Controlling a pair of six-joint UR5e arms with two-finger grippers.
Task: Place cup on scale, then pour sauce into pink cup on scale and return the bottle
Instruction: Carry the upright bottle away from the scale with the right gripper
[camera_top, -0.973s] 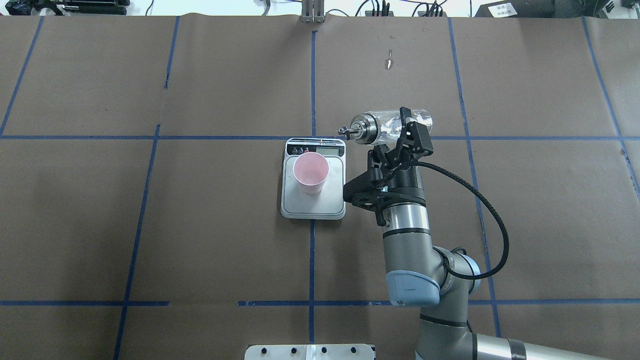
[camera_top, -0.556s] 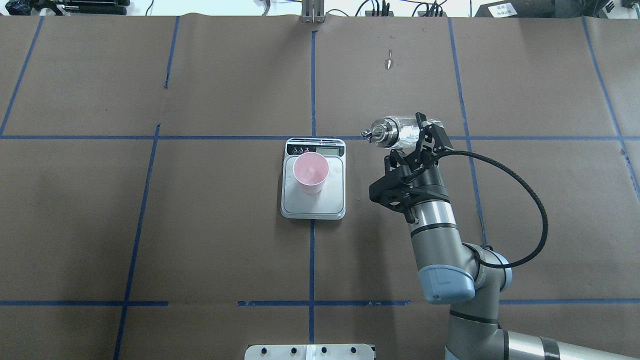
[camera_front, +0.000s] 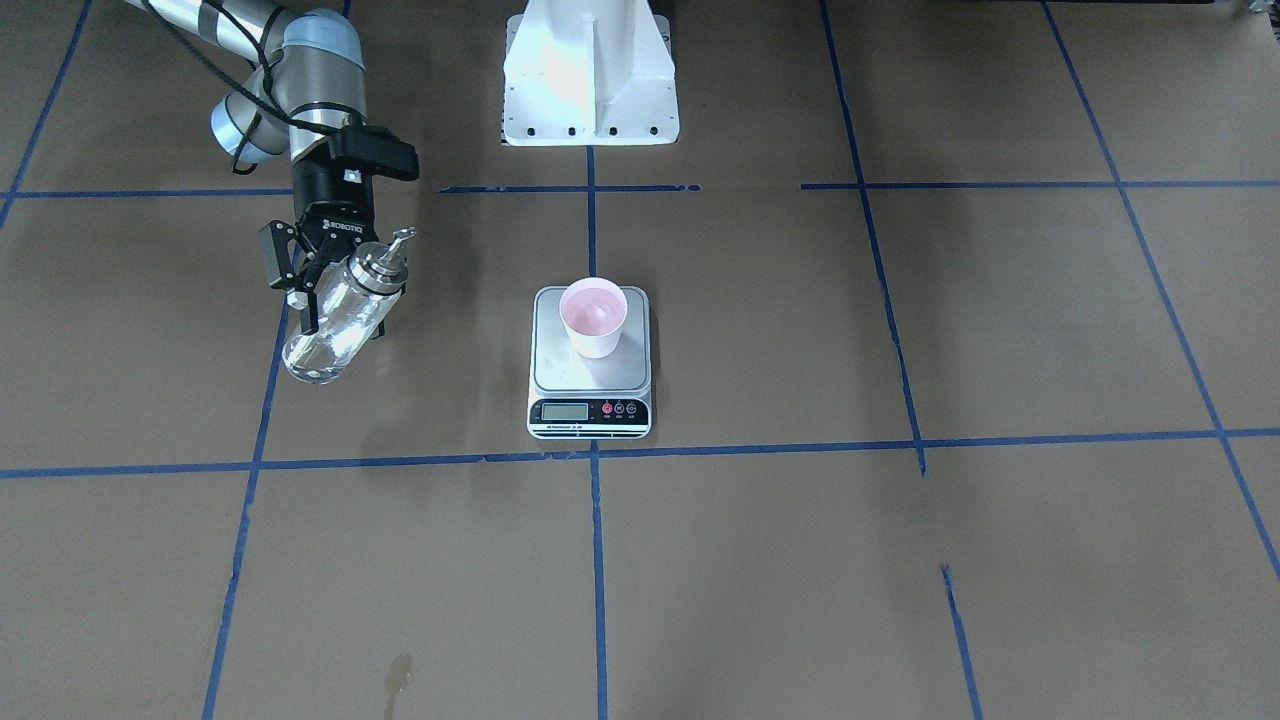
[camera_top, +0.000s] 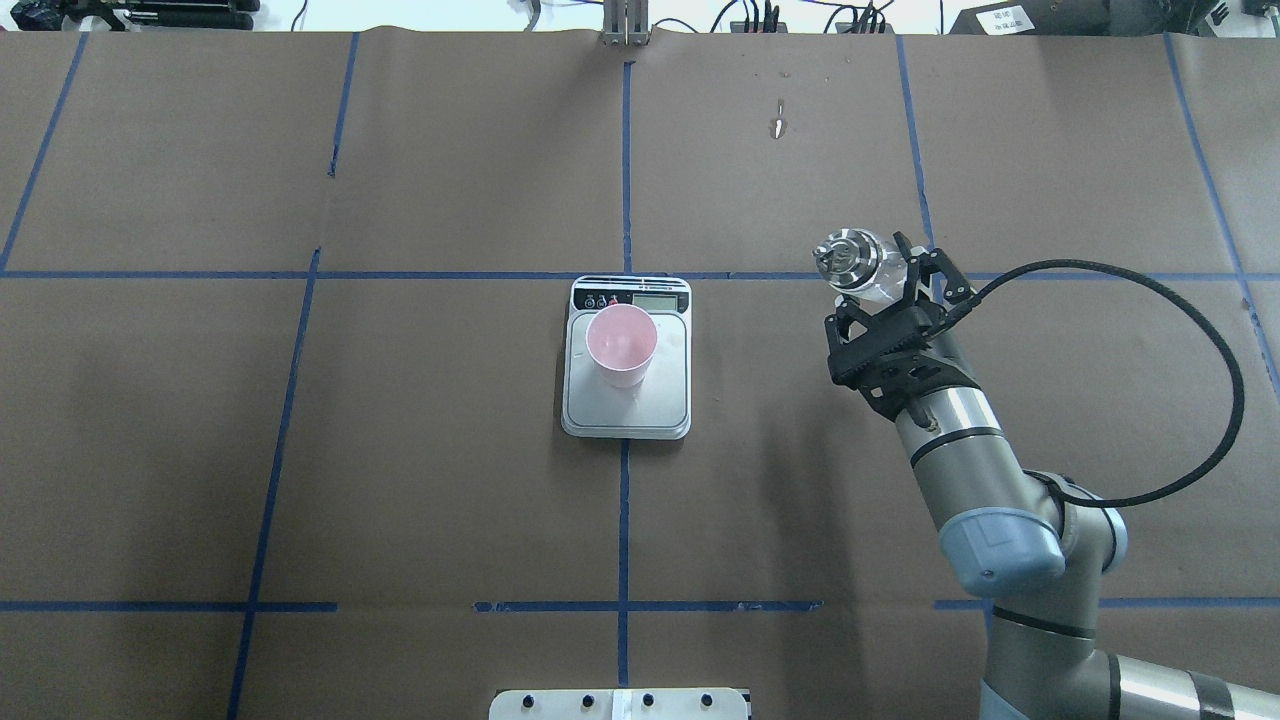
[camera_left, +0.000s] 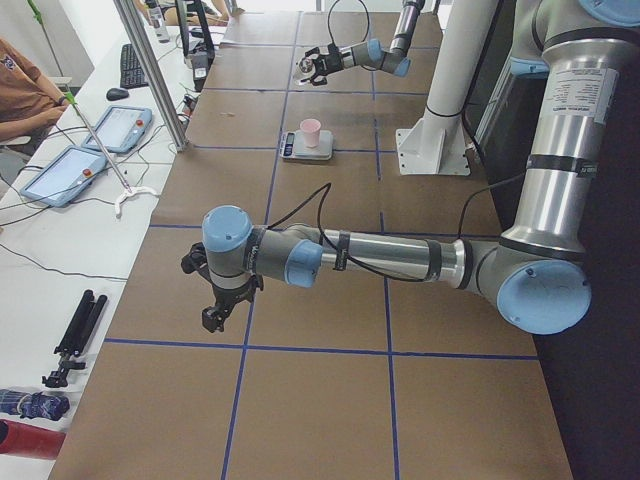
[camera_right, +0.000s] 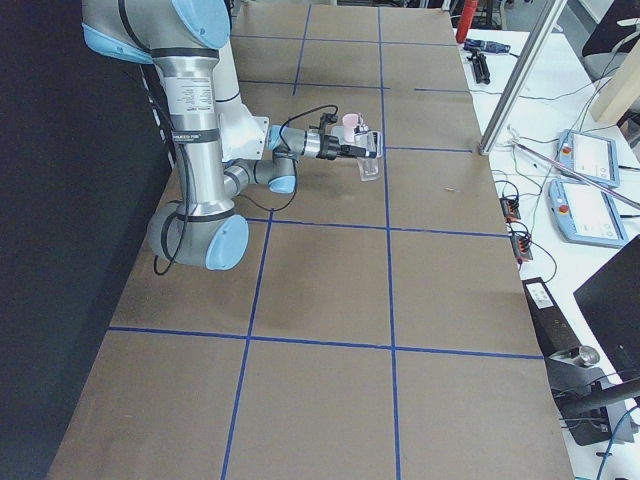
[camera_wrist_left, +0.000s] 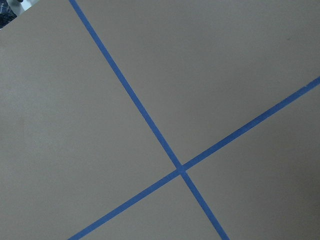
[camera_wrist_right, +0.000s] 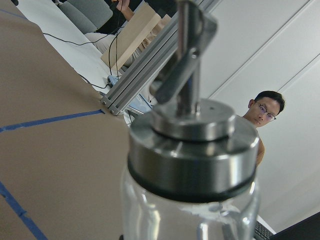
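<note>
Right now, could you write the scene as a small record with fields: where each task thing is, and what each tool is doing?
scale: kitchen scale, display too small to read
cup: pale pink cup, upright on the scale
cup contents: cannot tell
bottle: clear glass bottle, tilted, metal pourer cap uppermost, held off the table, apart from the scale on the robot's right
right tool: right tool shut on the bottle's body
left tool: left tool over brown paper, far from the scale; open or shut cannot be told

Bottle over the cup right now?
No. The bottle is held in the right gripper, well off to the side of the cup and scale.
</note>
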